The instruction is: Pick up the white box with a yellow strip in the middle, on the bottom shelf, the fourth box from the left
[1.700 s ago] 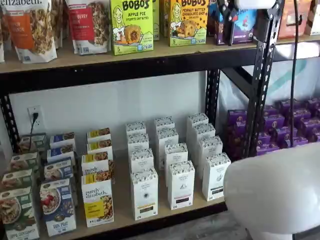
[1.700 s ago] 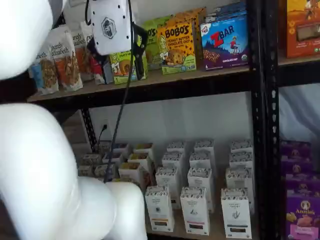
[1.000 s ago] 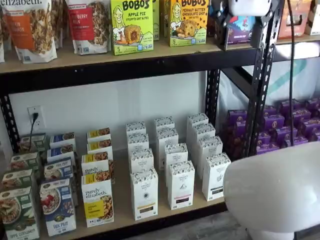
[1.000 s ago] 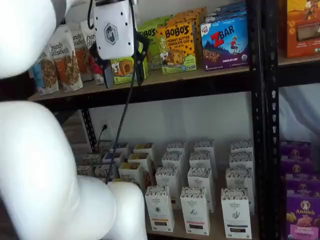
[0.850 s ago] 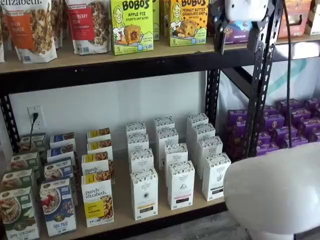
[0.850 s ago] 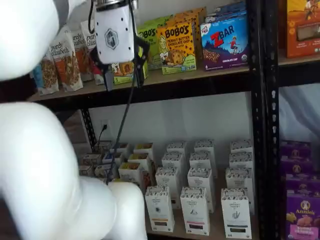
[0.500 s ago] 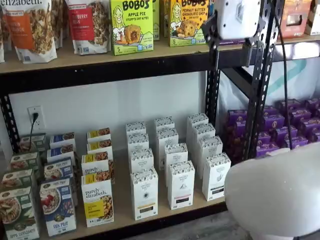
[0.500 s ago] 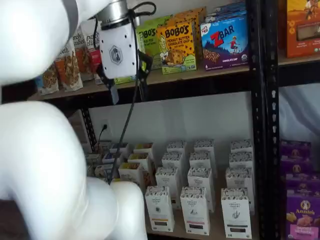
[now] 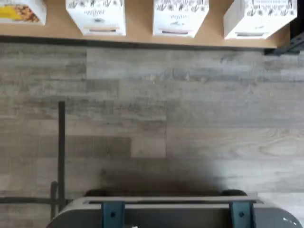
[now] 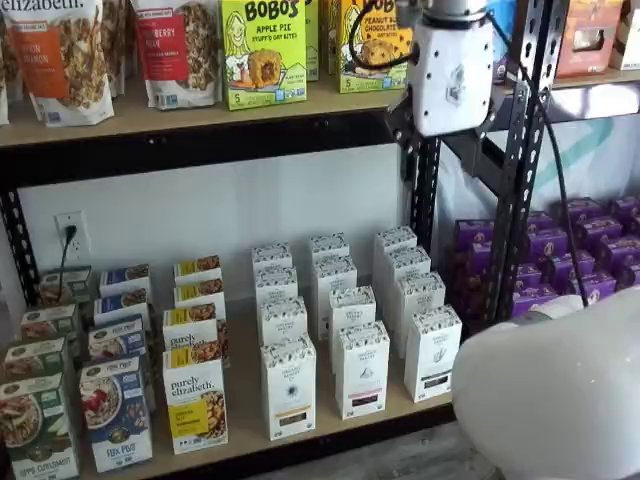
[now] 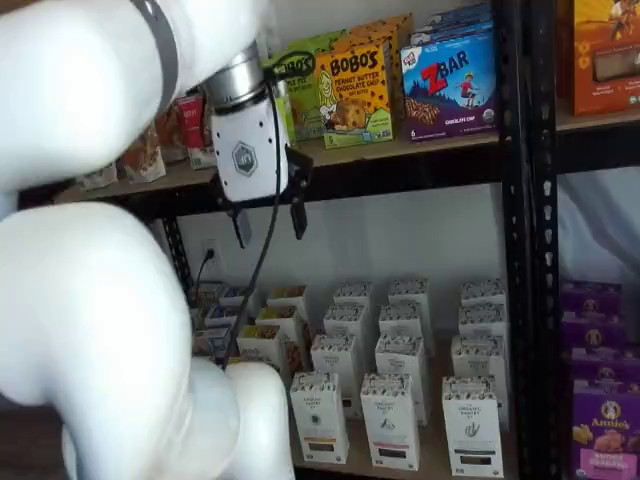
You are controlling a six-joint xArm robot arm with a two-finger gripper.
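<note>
In both shelf views the green carton [image 10: 263, 52] on the upper shelf board reads "BOBO'S APPLE PIE". The orange carton [image 11: 353, 93] beside it reads "BOBO'S PEANUT BUTTER CHOCOLATE CHIP". The blue carton [image 11: 449, 85] reads "ZBAR". On the lower board, the white-and-yellow front box [image 10: 196, 406] reads "purely elizabeth"; the purple box [image 11: 606, 430] reads "Annie's".

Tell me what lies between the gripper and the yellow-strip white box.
Only open air, in a shelf view: the open gripper hangs well above the white box.
</note>
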